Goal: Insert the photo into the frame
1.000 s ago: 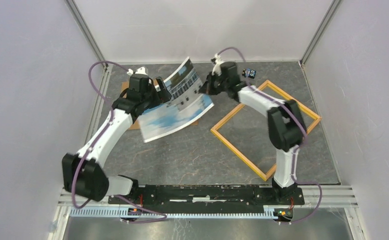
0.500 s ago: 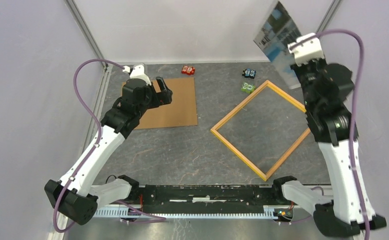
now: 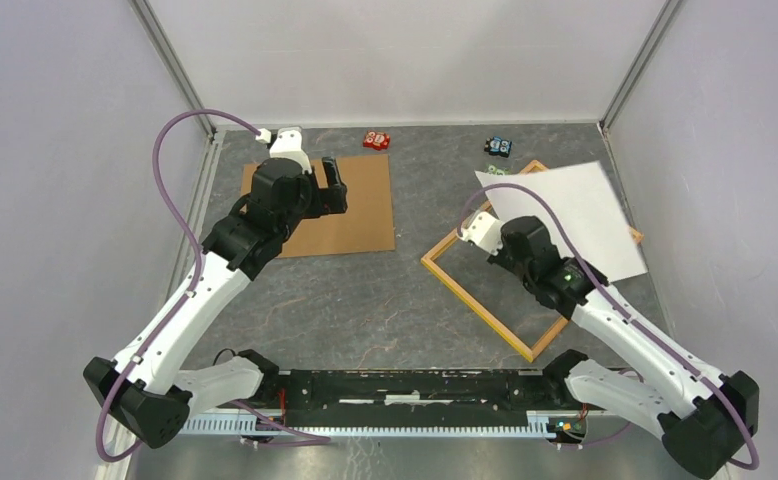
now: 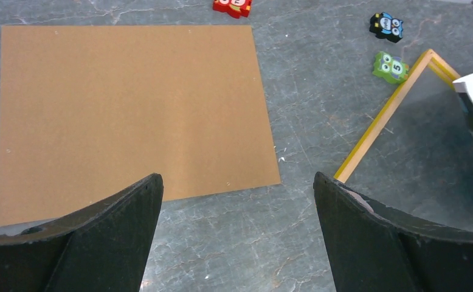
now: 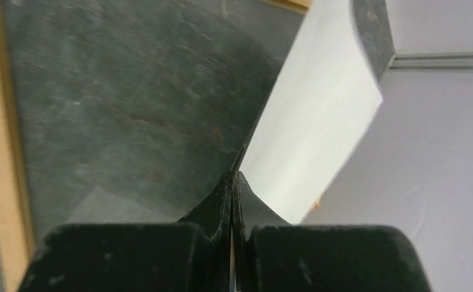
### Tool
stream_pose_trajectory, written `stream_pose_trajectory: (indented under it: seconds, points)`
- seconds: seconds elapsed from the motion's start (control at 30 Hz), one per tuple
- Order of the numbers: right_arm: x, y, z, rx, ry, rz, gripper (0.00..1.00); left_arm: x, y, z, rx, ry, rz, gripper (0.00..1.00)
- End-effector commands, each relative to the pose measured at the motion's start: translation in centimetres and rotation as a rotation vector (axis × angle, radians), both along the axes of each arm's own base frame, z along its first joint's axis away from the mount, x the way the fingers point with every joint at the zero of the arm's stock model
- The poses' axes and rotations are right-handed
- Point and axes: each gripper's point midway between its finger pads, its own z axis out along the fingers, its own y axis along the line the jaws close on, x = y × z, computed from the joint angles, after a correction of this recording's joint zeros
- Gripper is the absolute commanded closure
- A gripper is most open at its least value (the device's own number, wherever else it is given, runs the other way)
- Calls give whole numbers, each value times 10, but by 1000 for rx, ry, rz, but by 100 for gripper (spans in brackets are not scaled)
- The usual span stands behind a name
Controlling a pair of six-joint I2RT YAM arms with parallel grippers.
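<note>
Grey table (image 3: 365, 300) | left gripper (image 4: 234, 182) outstretched, gaping empty | right gripper (image 5: 233, 176) pinches photo (image 3: 565, 215) over frame (image 4: 383, 115)

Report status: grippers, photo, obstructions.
Left gripper open above brown board. Right gripper shut on photo, white back up, over frame. Green owl block outside frame.
</note>
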Motion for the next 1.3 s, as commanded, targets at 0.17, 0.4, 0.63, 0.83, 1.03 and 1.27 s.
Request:
stream_pose_trajectory:
  seconds: [0.17,0.4,0.63,0.83,1.03,1.27]
  points:
    - [-24,45,-25,169,65,37,100,3,7,18,61,-46,5,0]
    - [-24,28,-41,80,64,-16,100,5,7,15,74,-38,6,0]
    - [-17,7,-43,31,-24,-119,100,4,6,14,70,-34,-2,0]
    - [-12,3,-51,18,-24,-117,100,3,4,13,66,-33,-10,0]
    - [-16,-8,-54,-69,8,-117,98,3,4,14,65,-36,-12,0]
    - [-17,3,-54,-19,44,-88,65,3,3,13,65,-33,-15,0]
